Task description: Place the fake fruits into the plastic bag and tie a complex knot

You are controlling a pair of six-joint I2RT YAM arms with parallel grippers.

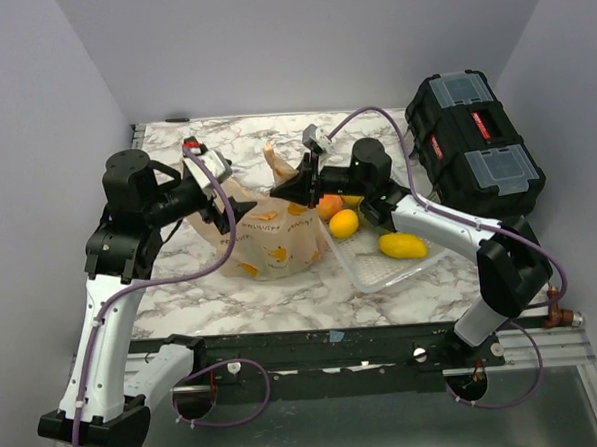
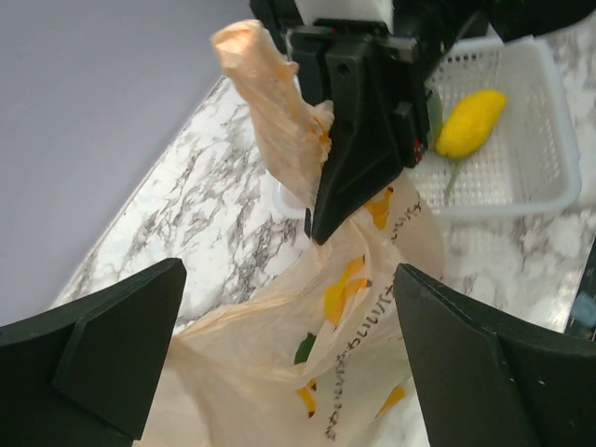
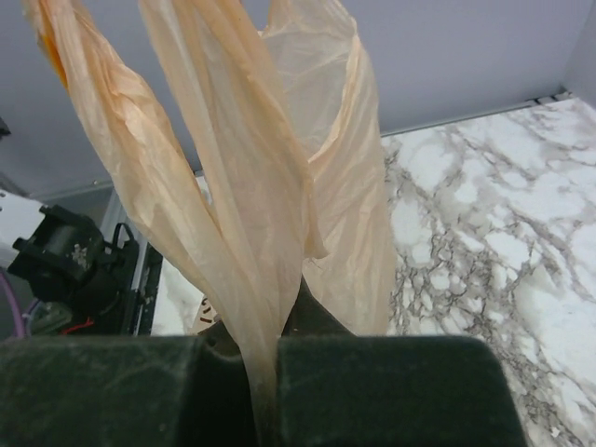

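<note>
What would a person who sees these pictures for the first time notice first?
The pale-orange plastic bag at the centre, its handle strip held up by the shut right gripper. The left gripper stands open, facing it. Yellow and orange fruits lie in the white basket to the right.

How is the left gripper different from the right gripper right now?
The left gripper is wide open; the right gripper is shut. The left gripper holds nothing; the right gripper pinches a handle strip of the plastic bag. Both are black.
</note>
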